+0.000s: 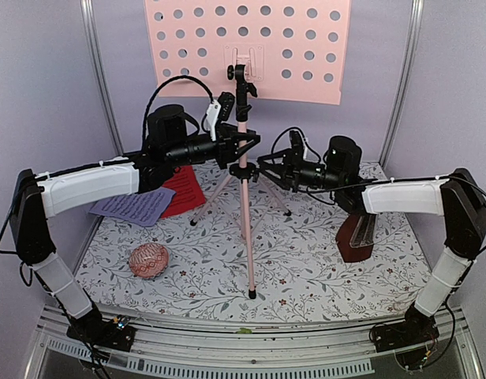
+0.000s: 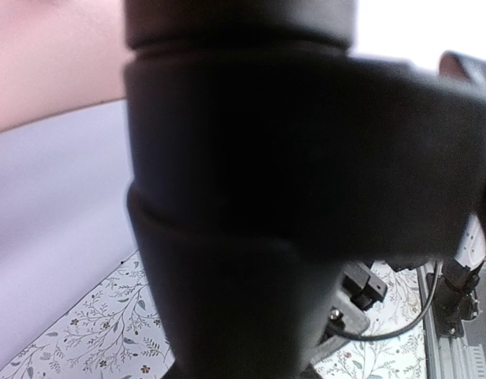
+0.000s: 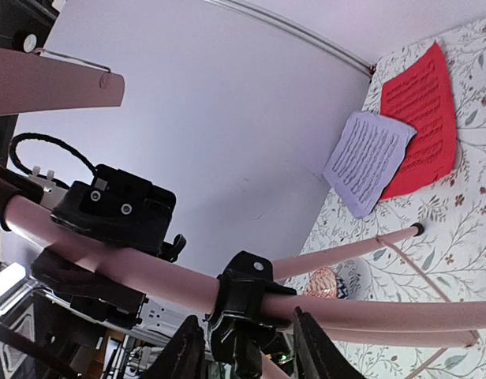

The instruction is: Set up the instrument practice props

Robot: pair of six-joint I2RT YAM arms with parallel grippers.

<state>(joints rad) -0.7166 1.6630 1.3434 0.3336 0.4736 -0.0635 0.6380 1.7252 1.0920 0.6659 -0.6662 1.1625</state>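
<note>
Top view, centre of frame: music stand [image 1: 244, 221] upright on its three legs on the bench [image 1: 322, 276], with the perforated desk [image 1: 298, 91] at upper centre. The left gripper [image 1: 231, 148] sits on the pole just above the leg hub. In the right wrist view its fingers lie on both sides of the pink pole, so I read it as pinching the pole. Its own camera shows only a dark blur and confirms nothing. The right gripper [image 3: 247, 316] is spread, with one finger on each side of the black hub [image 3: 243, 304] and a gap showing on at least one side. I judge it is not gripping. Lavender page [image 1: 132, 208] and red page [image 1: 184, 189] lie flat at left of frame, the lavender overlapping the red's edge. The metronome [image 1: 355, 241] stands at right of frame, partly hidden by the right forearm. A patterned ball [image 1: 148, 260] lies at lower left. My judgement is that the step in hand is settling the stand, and that pages and metronome are not yet placed. To do it well, I should let the left gripper hold the pole steady while I back the right gripper straight off the hub. It must not sweep sideways into the legs or the thin braces. I should check that all three feet are seated before loosening the left. Risk: the stand looks top-heavy, and a nudge at the hub could tip it.
</note>
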